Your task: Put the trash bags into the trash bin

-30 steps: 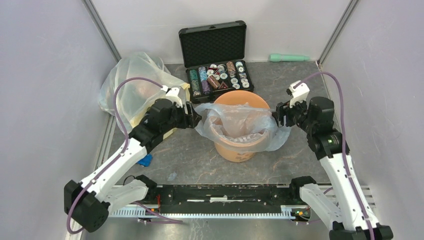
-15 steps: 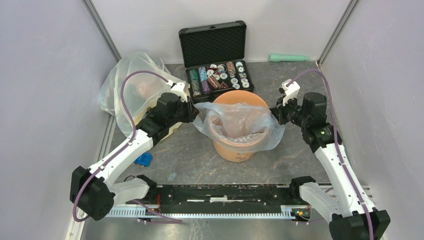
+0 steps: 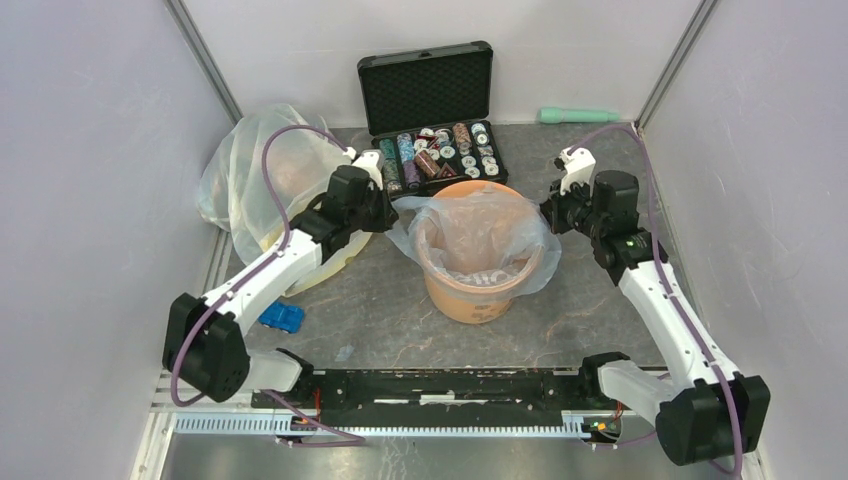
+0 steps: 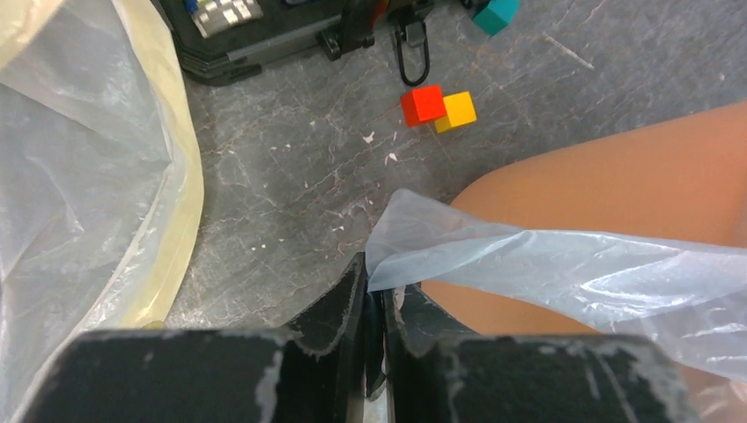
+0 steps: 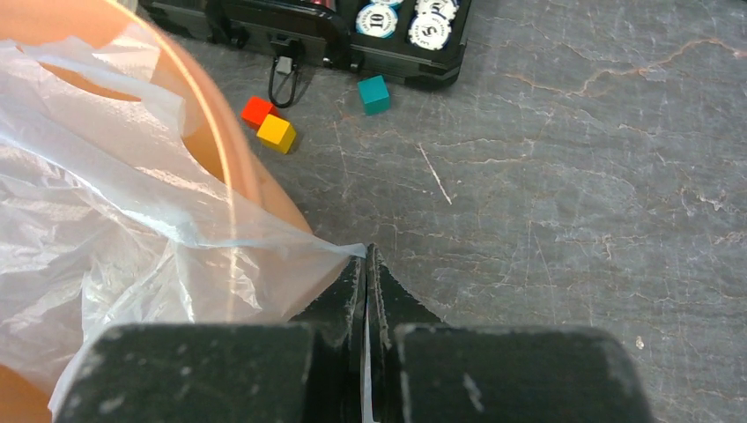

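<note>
The trash bin (image 3: 468, 298), a round orange-tan bucket, stands mid-table. A pale blue translucent trash bag (image 3: 480, 232) is draped over its rim, its middle sagging inside. My left gripper (image 3: 388, 218) is at the bin's left and is shut on the bag's left corner. In the left wrist view the film (image 4: 564, 264) runs from the pinched gripper (image 4: 374, 295) across the bin's wall (image 4: 617, 167). At the bin's right, my right gripper (image 3: 548, 215) is shut on the other edge; the bag (image 5: 132, 229) ends in a corner between its jaws (image 5: 366, 264).
An open black case (image 3: 430, 110) of poker chips stands just behind the bin. A large yellowish bag (image 3: 265, 170) lies back left, beside the left arm. Red (image 4: 423, 104), yellow (image 4: 458, 110) and teal (image 5: 373, 93) cubes sit by the case. A teal cylinder (image 3: 578, 115) lies back right, and a small blue object (image 3: 282, 317) front left.
Both grippers have shut on the bag's side edges and moved toward the back of the table. The bag has shifted with them and now sits more squarely over the bin's mouth.
</note>
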`<action>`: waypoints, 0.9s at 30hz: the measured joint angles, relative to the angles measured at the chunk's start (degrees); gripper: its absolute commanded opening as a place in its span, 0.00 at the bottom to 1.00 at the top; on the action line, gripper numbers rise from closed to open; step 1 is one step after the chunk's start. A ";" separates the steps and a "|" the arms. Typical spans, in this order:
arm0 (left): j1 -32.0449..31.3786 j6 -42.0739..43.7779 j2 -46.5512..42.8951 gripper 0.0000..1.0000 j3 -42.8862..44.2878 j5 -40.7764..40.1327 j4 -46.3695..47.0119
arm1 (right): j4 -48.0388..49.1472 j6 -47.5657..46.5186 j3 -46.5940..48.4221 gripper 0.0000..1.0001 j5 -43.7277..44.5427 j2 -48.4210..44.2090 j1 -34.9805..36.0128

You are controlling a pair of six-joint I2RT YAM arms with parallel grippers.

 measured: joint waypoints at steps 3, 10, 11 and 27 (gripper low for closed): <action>0.44 0.00 3.26 0.22 1.01 1.55 -1.03 | 2.16 1.20 -0.70 0.00 1.20 1.27 0.00; 0.79 -0.07 8.13 0.27 1.42 5.77 -1.92 | 7.61 4.46 -6.58 0.00 2.21 3.04 0.02; 0.79 -0.07 8.24 0.27 1.42 6.10 -1.92 | 8.24 4.76 -7.72 0.00 2.25 3.17 0.00; 1.49 -1.01 10.43 0.04 -1.38 11.50 1.73 | 9.70 6.69 -11.82 0.00 4.20 -0.33 -0.31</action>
